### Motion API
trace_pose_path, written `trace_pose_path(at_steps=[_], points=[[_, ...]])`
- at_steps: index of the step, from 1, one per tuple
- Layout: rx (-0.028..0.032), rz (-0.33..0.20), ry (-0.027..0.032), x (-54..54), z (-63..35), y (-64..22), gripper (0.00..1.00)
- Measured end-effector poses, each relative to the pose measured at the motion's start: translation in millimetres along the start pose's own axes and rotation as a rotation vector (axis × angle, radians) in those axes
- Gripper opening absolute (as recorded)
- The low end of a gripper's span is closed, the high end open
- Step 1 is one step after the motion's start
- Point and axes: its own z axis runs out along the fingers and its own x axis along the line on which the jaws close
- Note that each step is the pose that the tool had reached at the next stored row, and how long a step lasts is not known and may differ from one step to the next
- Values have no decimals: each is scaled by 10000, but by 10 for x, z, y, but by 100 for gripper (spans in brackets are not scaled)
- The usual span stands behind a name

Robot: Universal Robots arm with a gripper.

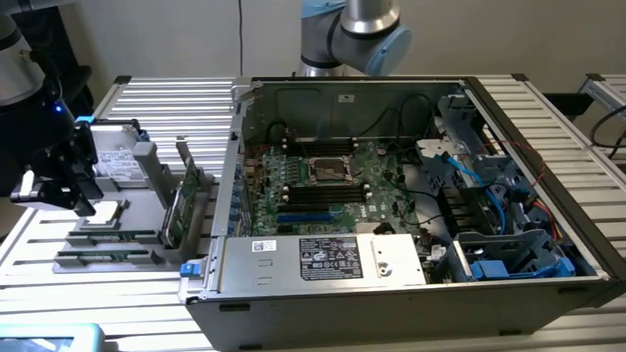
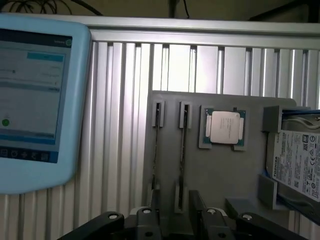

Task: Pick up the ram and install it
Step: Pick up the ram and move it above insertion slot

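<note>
Now the black end effector [image 2: 176, 196] stands open near a thin, narrow ram [image 2: 182, 145].

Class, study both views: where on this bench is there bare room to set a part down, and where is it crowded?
Bare table slats lie between the teach pendant and the grey holder, and beyond the drive beside the computer case. Crowded: the holder itself, carrying ram sticks, processor and drive, and the case interior.

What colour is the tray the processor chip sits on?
The tray is grey, clearest in the wrist view.
</note>
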Motion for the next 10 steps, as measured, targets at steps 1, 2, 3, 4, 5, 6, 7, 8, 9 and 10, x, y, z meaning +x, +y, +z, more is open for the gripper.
trace_pose_path(at_steps=[1,2,3,4,5,6,7,8,9,10], points=[[-2,1,1,-1,17,25,36],[-2,1,0,0,36,32,36],[-3,0,0,2,54,33,36],[-3,1,0,4,73,33,36],[-2,1,-1,6,92,33,36],[-3,1,0,8,109,34,36],[-3,1,0,12,128,33,36],[-4,0,1,22,144,33,36],[-4,0,1,37,163,34,36],[-4,1,0,54,182,34,36]])
